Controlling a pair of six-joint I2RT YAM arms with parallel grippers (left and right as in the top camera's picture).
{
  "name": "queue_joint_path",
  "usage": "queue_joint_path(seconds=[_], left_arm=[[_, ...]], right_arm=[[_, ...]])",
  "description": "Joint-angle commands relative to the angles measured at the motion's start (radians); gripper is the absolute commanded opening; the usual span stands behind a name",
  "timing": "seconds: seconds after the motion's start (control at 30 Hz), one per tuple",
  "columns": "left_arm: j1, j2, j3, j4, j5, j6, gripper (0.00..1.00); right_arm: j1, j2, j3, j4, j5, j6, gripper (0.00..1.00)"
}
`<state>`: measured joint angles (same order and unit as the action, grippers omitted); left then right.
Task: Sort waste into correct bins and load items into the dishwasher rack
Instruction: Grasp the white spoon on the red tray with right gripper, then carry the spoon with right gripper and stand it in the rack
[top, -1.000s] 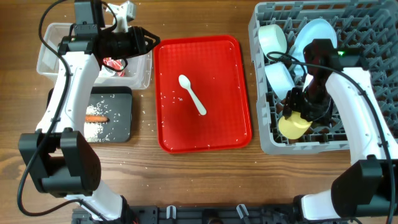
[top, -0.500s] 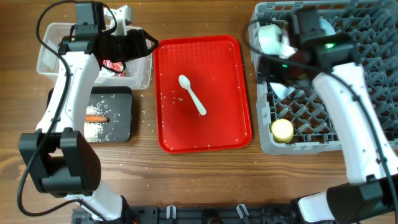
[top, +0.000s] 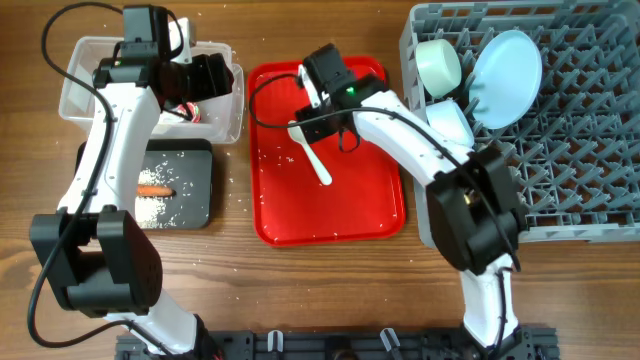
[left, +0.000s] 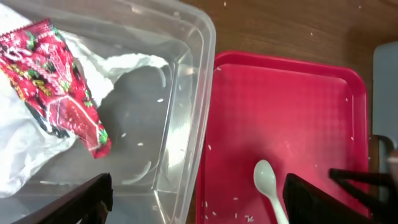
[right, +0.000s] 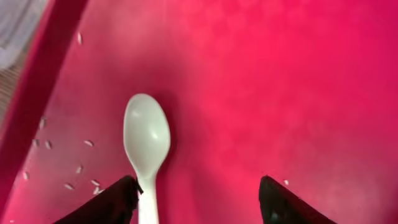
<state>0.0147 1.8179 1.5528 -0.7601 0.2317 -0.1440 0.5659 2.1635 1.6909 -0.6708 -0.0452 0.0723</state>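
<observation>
The white plastic spoon (top: 311, 153) lies on the red tray (top: 350, 200). My right gripper (top: 308, 122) hovers open over the spoon's bowl end. In the right wrist view the spoon (right: 146, 140) runs down beside the left finger, inside the open gripper (right: 199, 205). My left gripper (left: 199, 199) is open and empty, straddling the clear bin's wall (left: 186, 124). Inside that bin lie the red wrapper (left: 59, 81) and white napkins (left: 18, 149). The black bin (top: 190, 160) holds an orange stick (top: 153, 189) and rice (top: 150, 210).
The grey dishwasher rack (top: 580, 130) at the right holds the pale blue plate (top: 505, 65) and two bowls (top: 438, 62) (top: 450, 125). My right arm stretches from the rack's front corner across the tray. Rice grains (top: 265, 155) dot the tray.
My right arm left the rack and swung left over the tray, above the spoon. The left gripper opened wide above the clear bin.
</observation>
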Motion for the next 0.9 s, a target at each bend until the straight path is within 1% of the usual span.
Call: queue_joint_path(seconds=[0.0, 0.17, 0.27, 0.33, 0.4, 0.43, 0.5, 0.53, 0.6, 0.63, 0.67, 0.77, 0.83, 0.87], left_arm=[[0.000, 0.002, 0.005, 0.003, -0.013, 0.006, 0.89], [0.000, 0.002, 0.005, 0.003, -0.013, 0.005, 0.90], [0.000, 0.002, 0.005, 0.002, -0.013, 0.005, 0.90], [0.000, 0.002, 0.005, 0.000, -0.013, 0.005, 0.91], [0.000, 0.002, 0.005, -0.001, -0.013, 0.005, 0.92], [0.000, 0.002, 0.005, 0.000, -0.013, 0.005, 0.92], [0.000, 0.002, 0.005, -0.001, -0.013, 0.005, 0.93], [0.000, 0.002, 0.005, -0.001, -0.013, 0.005, 0.92], [0.000, 0.002, 0.005, -0.003, -0.013, 0.005, 0.93], [0.000, 0.002, 0.005, -0.005, -0.013, 0.005, 0.93], [0.000, 0.002, 0.005, -0.007, -0.013, 0.005, 0.93], [0.000, 0.002, 0.005, -0.008, -0.013, 0.005, 0.93], [0.000, 0.002, 0.005, -0.008, -0.013, 0.005, 0.95], [0.000, 0.002, 0.005, -0.008, -0.013, 0.005, 0.96]], right_arm=[[-0.002, 0.054, 0.003, 0.005, -0.042, -0.051, 0.64], [0.000, 0.100, 0.002, 0.004, -0.152, -0.099, 0.62], [0.001, 0.121, 0.002, -0.005, -0.160, -0.098, 0.60], [0.001, 0.137, 0.002, -0.024, -0.167, -0.098, 0.57], [0.002, 0.137, -0.004, -0.052, -0.176, -0.099, 0.41], [0.002, 0.137, -0.005, -0.061, -0.183, -0.099, 0.38], [0.005, 0.137, -0.015, -0.076, -0.190, -0.099, 0.37], [0.005, 0.137, -0.016, -0.087, -0.190, -0.098, 0.27], [0.005, 0.137, -0.021, -0.105, -0.190, -0.098, 0.11], [0.005, 0.137, -0.021, -0.113, -0.193, -0.098, 0.07], [0.005, 0.137, -0.021, -0.121, -0.193, -0.095, 0.04], [0.004, 0.137, -0.021, -0.135, -0.193, -0.089, 0.04], [-0.002, 0.127, -0.021, -0.142, -0.199, -0.058, 0.04], [-0.011, 0.098, -0.021, -0.142, -0.233, -0.042, 0.04]])
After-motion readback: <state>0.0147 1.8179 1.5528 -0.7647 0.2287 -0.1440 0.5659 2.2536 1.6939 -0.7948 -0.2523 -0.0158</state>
